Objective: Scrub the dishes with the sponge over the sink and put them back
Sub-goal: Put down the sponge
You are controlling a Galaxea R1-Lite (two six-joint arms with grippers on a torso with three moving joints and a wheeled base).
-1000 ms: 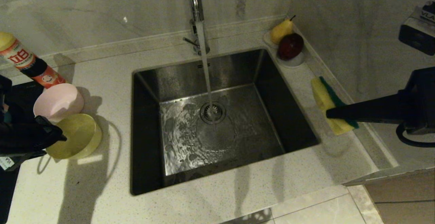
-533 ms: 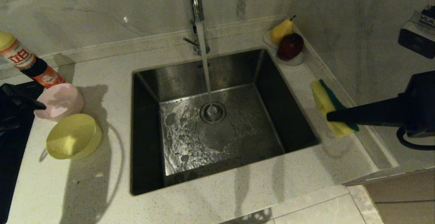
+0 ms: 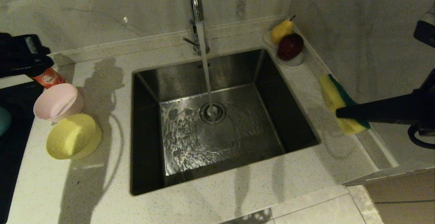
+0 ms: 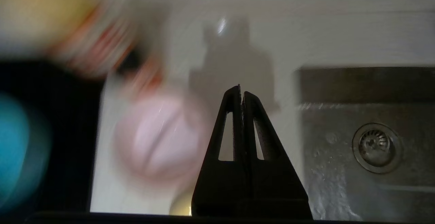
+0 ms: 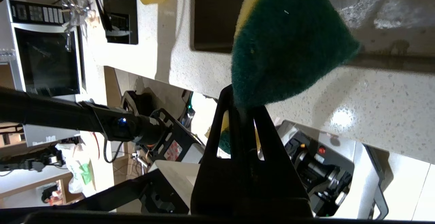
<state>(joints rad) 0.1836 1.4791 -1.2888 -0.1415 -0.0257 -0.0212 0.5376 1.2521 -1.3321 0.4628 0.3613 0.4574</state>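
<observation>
Left of the sink (image 3: 217,122), your left tool (image 4: 240,93) is pressed together, empty: part it, take the pink bowl (image 3: 58,102); right tool (image 5: 243,110) clamps the sponge (image 3: 341,103).

Two bowls (image 3: 64,122) sit left of the sink (image 3: 217,122); sponge (image 3: 340,103) right.

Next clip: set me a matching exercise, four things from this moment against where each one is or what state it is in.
Things:
1. sponge
2. pink bowl
3. yellow bowl
4. left gripper

Places or states:
A. upright on the counter, left of the sink
B. shut, holding nothing
C. pinched in the right gripper, right of the sink
D. on the counter, farther back than the other bowl beside it

Pairs: 1-C, 2-D, 3-A, 4-B
</observation>
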